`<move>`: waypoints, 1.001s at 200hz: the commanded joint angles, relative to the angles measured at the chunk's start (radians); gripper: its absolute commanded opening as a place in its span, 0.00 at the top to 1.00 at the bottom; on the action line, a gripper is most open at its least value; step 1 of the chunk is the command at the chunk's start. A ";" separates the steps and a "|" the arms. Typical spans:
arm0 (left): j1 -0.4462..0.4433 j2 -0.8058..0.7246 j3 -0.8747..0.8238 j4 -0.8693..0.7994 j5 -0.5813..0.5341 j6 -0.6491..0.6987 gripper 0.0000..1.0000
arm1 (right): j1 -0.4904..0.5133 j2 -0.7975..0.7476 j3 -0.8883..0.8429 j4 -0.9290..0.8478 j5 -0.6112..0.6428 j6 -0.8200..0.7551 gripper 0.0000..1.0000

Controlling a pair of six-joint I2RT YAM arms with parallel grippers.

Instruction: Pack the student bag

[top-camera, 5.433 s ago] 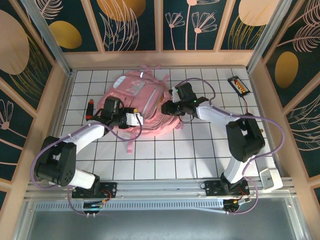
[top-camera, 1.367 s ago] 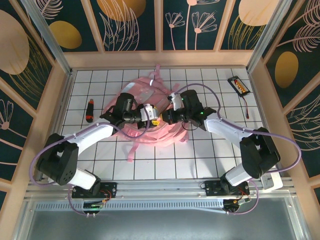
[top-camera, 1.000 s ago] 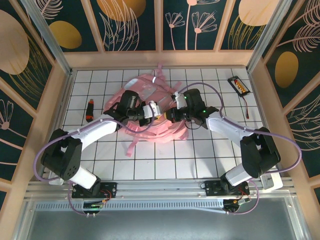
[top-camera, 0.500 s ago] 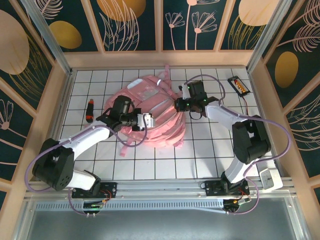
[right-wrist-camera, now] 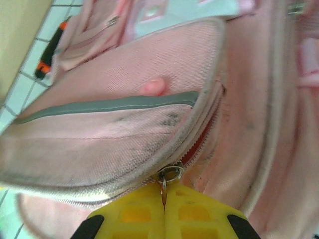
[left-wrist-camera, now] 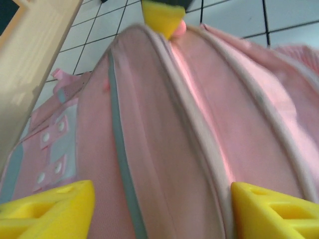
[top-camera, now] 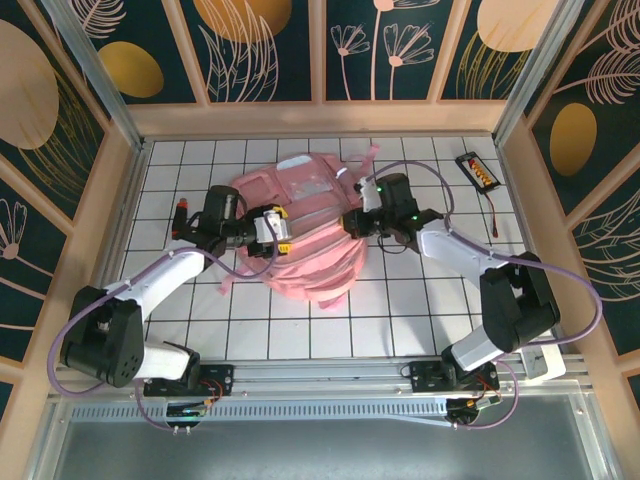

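The bag (right-wrist-camera: 124, 119) is matt woven cloth, its zip pull (right-wrist-camera: 170, 175) shiny metal, my fingers (right-wrist-camera: 199, 213) smooth plastic.

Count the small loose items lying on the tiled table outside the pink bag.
2. One black-and-orange stick lies near the left wall; one black-and-orange piece lies in the far right corner. More may be hidden under the bag.

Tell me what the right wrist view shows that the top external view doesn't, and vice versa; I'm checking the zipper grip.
Right wrist, not top external: the metal zipper pull pinched between the shut right fingers, with the zip partly open. Top external, not right wrist: the left fingers spread apart, and a small black-and-orange object at the far right. Both: the pink student bag and a black-and-orange pen-like item.
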 commanded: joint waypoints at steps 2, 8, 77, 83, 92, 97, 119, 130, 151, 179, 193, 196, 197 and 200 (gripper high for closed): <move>-0.083 0.022 0.048 -0.067 -0.010 -0.031 0.25 | 0.066 0.002 0.017 0.073 -0.118 0.069 1.00; -0.091 0.038 0.068 -0.094 0.013 -0.040 0.25 | 0.067 0.003 0.018 0.088 -0.134 0.078 1.00; -0.097 0.096 0.053 0.046 -0.216 -0.229 0.46 | 0.066 -0.007 0.057 0.008 -0.243 -0.039 1.00; -0.097 0.101 0.056 0.048 -0.235 -0.234 0.53 | 0.067 -0.007 0.059 -0.003 -0.241 -0.054 1.00; -0.097 0.110 0.064 0.045 -0.251 -0.239 0.65 | 0.066 -0.005 0.067 -0.026 -0.238 -0.084 1.00; -0.097 0.115 0.069 0.038 -0.245 -0.235 0.76 | 0.066 -0.002 0.073 -0.035 -0.229 -0.096 1.00; -0.097 0.120 0.081 -0.029 -0.149 -0.142 1.00 | 0.055 0.024 0.108 -0.093 -0.115 -0.183 1.00; -0.097 0.104 0.066 -0.034 -0.112 -0.085 1.00 | 0.037 0.044 0.115 -0.091 -0.064 -0.210 1.00; -0.097 0.058 0.013 0.018 -0.062 -0.038 1.00 | -0.064 0.110 0.144 -0.076 0.019 -0.201 1.00; -0.097 0.032 -0.004 -0.012 0.009 0.075 1.00 | -0.124 0.206 0.187 -0.016 0.058 -0.147 1.00; -0.097 0.025 -0.010 -0.045 0.030 0.151 1.00 | -0.130 0.251 0.213 0.023 0.035 -0.124 1.00; -0.097 0.023 -0.012 -0.048 0.036 0.164 1.00 | -0.132 0.261 0.220 0.031 0.031 -0.116 1.00; -0.097 0.022 -0.012 -0.048 0.038 0.168 1.00 | -0.131 0.268 0.225 0.035 0.028 -0.114 1.00; -0.097 0.018 -0.017 -0.049 0.048 0.180 1.00 | -0.132 0.275 0.231 0.039 0.023 -0.109 1.00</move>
